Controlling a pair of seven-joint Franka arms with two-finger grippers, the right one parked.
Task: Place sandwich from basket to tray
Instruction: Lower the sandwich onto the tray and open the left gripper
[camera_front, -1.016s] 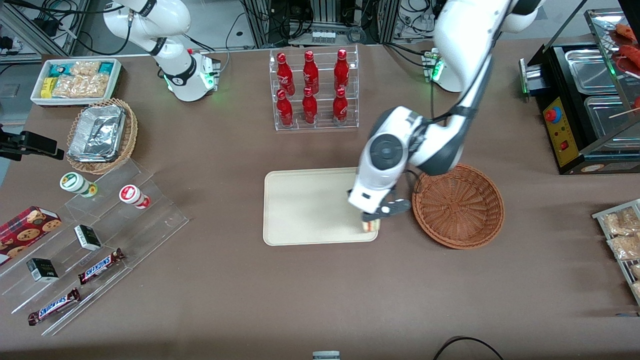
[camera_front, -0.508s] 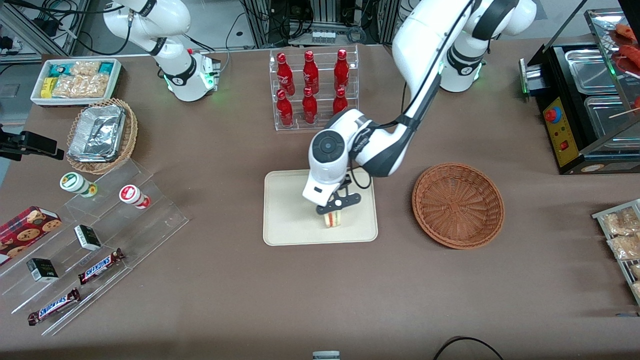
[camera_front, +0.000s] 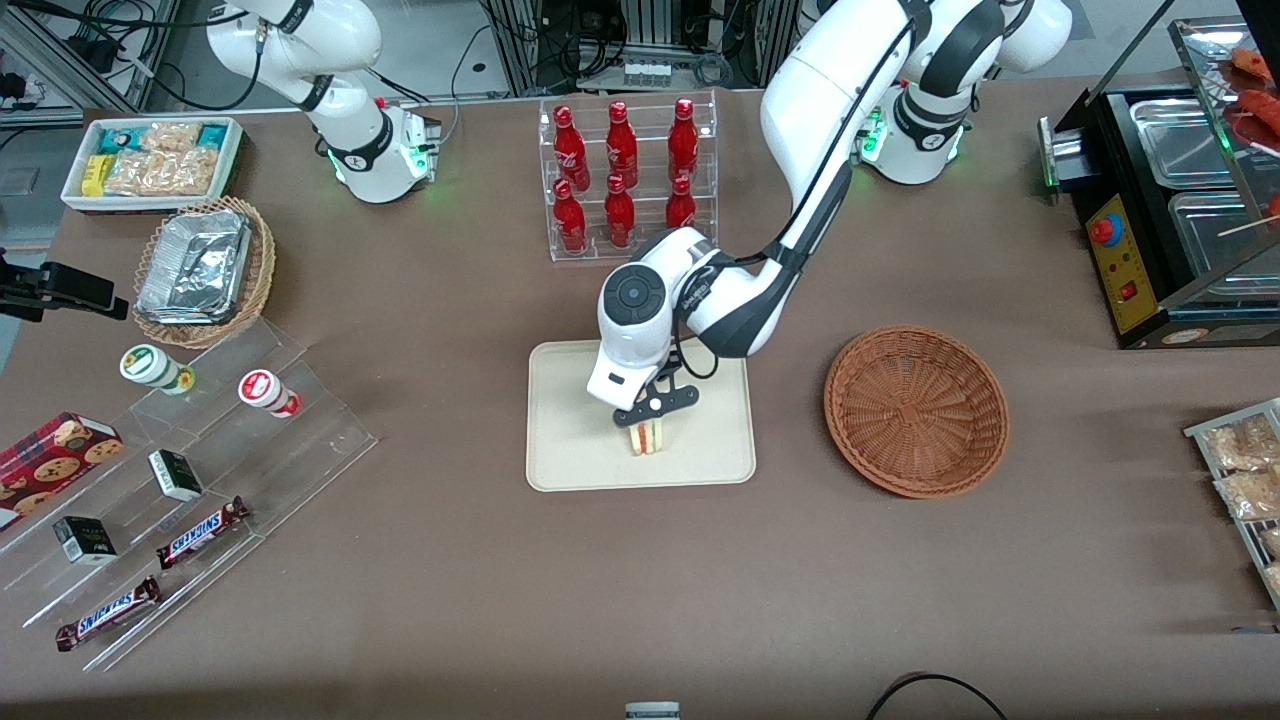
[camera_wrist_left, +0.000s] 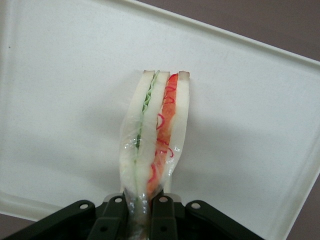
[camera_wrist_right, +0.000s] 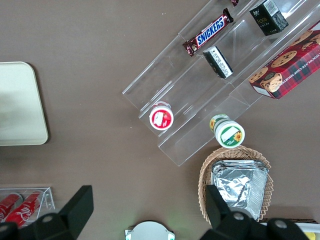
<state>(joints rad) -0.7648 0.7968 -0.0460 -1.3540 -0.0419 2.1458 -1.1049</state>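
The sandwich (camera_front: 648, 438) (camera_wrist_left: 156, 142), a pale wedge in clear wrap with green and red filling lines, hangs just above the middle of the cream tray (camera_front: 570, 430) (camera_wrist_left: 60, 110). My left gripper (camera_front: 645, 422) (camera_wrist_left: 143, 210) is shut on the wedge's narrow end, its black fingers (camera_wrist_left: 114, 212) pressing both sides. The reddish-brown wicker basket (camera_front: 916, 410) stands beside the tray toward the working arm's end of the table and holds nothing. A corner of the tray (camera_wrist_right: 20, 107) also shows in the right wrist view.
A clear rack of red bottles (camera_front: 625, 180) stands farther from the front camera than the tray. Toward the parked arm's end are a tan basket of foil containers (camera_front: 200, 265), a white snack bin (camera_front: 150, 160) and clear tiered shelves (camera_front: 190, 470) with candy bars. A black appliance (camera_front: 1150, 220) sits at the working arm's end.
My gripper has carried the sandwich from the tray's edge near the basket to over the tray's middle. The arm has swung away from the basket.
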